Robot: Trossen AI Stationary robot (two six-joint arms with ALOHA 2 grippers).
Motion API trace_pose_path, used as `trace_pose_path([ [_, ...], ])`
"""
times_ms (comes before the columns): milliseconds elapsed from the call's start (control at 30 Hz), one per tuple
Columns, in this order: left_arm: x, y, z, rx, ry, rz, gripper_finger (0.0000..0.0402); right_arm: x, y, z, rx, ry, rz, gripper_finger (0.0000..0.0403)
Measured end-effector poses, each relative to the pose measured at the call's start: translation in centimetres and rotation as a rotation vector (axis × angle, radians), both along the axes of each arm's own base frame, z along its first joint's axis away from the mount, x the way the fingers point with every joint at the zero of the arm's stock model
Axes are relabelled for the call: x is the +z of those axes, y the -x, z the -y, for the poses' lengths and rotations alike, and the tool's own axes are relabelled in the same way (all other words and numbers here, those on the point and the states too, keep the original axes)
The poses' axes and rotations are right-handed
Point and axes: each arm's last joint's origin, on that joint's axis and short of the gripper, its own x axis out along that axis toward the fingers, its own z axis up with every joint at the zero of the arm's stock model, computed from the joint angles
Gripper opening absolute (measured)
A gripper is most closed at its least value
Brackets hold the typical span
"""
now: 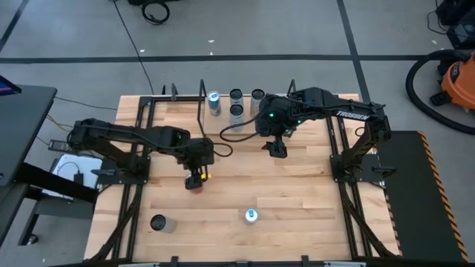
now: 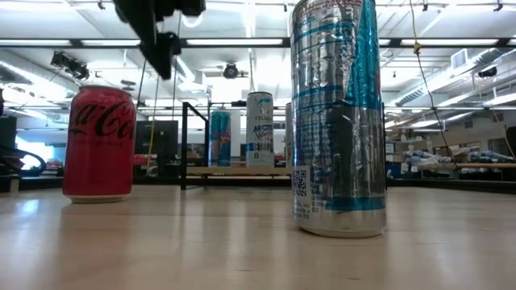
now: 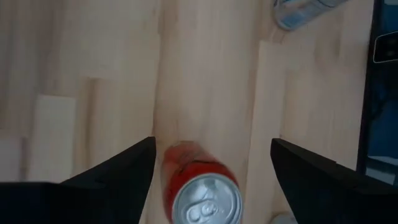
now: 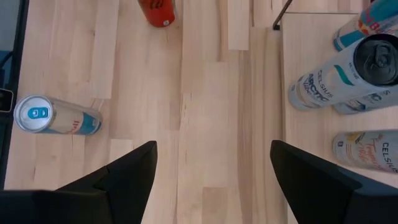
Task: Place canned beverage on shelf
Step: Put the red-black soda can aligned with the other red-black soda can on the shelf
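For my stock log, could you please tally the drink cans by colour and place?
Red aluminium can on the butcher-block tabletop: 1
Other-coloured cans on the tabletop: 2
Cans on the light wood shelf: 4
Total: 7

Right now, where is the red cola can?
The red cola can stands upright left of the table's centre in the high view, left of the blue-topped can and in front of the open left hand.

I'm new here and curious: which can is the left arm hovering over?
Find the wooden table, then its front left part. A red can stands there upright, under the open left gripper. It is the only red one; the other front can is silver-blue.
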Motion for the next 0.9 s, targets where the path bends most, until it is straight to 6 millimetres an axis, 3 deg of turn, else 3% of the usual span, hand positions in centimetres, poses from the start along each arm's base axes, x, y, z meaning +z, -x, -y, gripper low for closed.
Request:
trace_pose_path([
  [300, 4.9, 2.1, -0.8, 0.091, -0.188, 0.003, 0.0318, 0.0, 0.0, 0.0, -0.007, -0.004, -0.001, 0.0321],
  [667, 10.5, 10.2, -0.4, 0.297, -0.191, 0.27, 0.0318, 0.0, 0.0, 0.0, -0.006, -0.004, -0.001, 0.0321],
  [800, 11.3, 12.3, 0.2, 0.357, -0.183, 0.364, 0.0318, 0.0, 0.0, 0.0, -0.006, -0.004, 0.0, 0.0321],
  [900, 9.9, 13.1, 0.7, 0.375, -0.218, 0.372, 0.0318, 0.0, 0.0, 0.0, -0.006, -0.004, 0.0, 0.0321],
])
